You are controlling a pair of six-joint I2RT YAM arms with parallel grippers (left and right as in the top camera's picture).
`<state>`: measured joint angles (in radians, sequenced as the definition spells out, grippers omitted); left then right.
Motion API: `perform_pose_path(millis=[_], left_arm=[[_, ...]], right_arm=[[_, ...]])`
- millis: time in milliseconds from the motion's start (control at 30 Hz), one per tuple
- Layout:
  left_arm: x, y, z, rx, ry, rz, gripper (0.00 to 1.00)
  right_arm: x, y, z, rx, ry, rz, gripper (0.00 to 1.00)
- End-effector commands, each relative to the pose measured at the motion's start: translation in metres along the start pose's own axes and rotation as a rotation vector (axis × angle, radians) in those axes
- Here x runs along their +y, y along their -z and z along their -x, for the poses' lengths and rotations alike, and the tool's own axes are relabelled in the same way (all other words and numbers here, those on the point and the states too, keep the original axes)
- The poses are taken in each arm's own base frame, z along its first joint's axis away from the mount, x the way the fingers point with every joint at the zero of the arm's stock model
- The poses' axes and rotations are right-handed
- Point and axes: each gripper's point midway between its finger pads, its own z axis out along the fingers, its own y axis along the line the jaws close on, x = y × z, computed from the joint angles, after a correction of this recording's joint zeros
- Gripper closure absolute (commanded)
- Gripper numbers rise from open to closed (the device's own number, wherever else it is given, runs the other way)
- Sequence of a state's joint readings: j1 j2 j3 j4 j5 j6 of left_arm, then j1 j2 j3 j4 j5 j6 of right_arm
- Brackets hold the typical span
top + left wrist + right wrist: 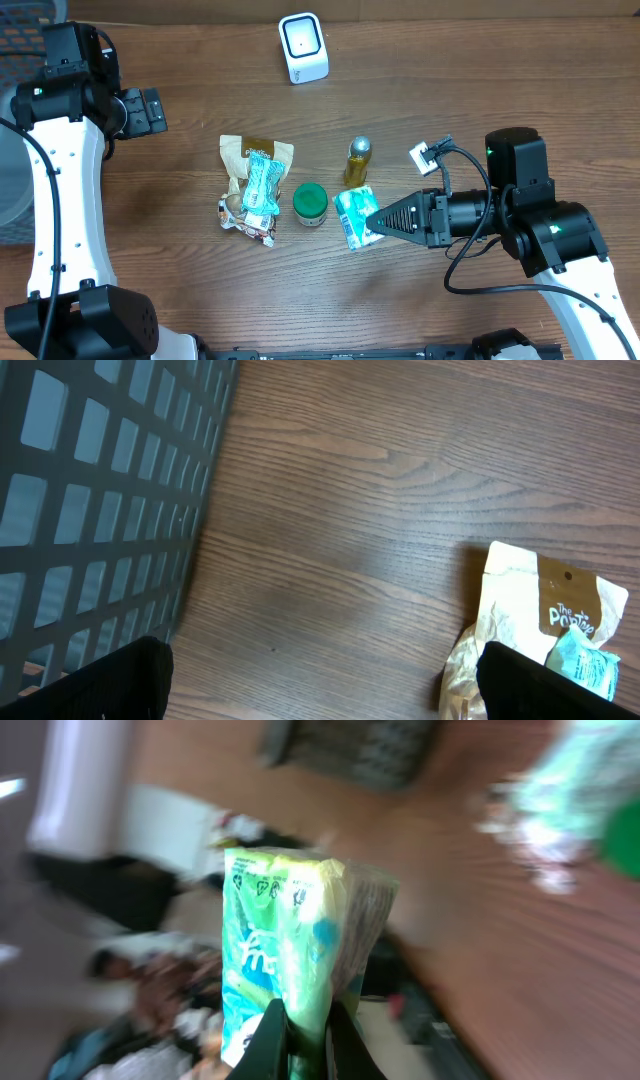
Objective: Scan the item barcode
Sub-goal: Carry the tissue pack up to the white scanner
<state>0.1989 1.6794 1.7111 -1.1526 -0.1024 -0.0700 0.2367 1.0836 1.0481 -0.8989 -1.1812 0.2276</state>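
Note:
A small green and white packet (353,216) hangs well above the table, pinched at one end by my right gripper (374,221). In the right wrist view that packet (290,950) stands up from the shut gripper (306,1032), and the picture is blurred. The white barcode scanner (303,46) stands at the back of the table, well away from the packet. My left gripper (152,110) is open at the far left; in its wrist view its gripper (325,675) has only bare wood between the fingers.
On the table lie a tan snack bag (250,155) with a teal packet (261,184) on it, a green-lidded jar (311,203) and a small yellow bottle (358,161). A dark mesh basket (95,500) stands at the far left.

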Motion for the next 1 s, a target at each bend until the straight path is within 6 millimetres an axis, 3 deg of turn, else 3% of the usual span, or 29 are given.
perform_pose_path(millis=[0,100,200,267,367,533,633,800,967], left_arm=[[0.003,0.009,0.006,-0.032,-0.015,0.005,0.0],[0.003,0.009,0.006,-0.032,-0.015,0.005,0.01],[0.003,0.009,0.006,-0.032,-0.015,0.005,0.0],[0.003,0.009,0.006,-0.032,-0.015,0.005,0.01],[0.003,0.009,0.006,-0.032,-0.015,0.005,0.01],[0.003,0.009,0.006,-0.032,-0.015,0.005,0.0],[0.003,0.009,0.006,-0.032,-0.015,0.005,0.01],[0.003,0.009,0.006,-0.032,-0.015,0.005,0.0],[0.003,0.009,0.006,-0.032,-0.015,0.005,0.01]], right_arm=[[-0.045,0.009,0.011,-0.07,0.074,-0.304,0.96],[-0.079,0.021,0.017,-0.11,0.065,-0.523,0.96],[-0.1,0.038,0.033,-0.211,-0.005,-0.68,0.97],[-0.096,0.043,0.043,-0.236,0.002,-0.703,0.97],[-0.073,0.049,0.062,-0.232,0.002,-0.704,0.97],[-0.029,0.06,0.105,-0.171,-0.026,-0.724,0.97],[-0.015,0.068,0.132,-0.15,-0.016,-0.781,0.97],[-0.018,0.072,0.179,-0.207,0.054,-0.914,0.96],[-0.041,0.059,0.206,-0.228,0.157,-1.062,0.96]])
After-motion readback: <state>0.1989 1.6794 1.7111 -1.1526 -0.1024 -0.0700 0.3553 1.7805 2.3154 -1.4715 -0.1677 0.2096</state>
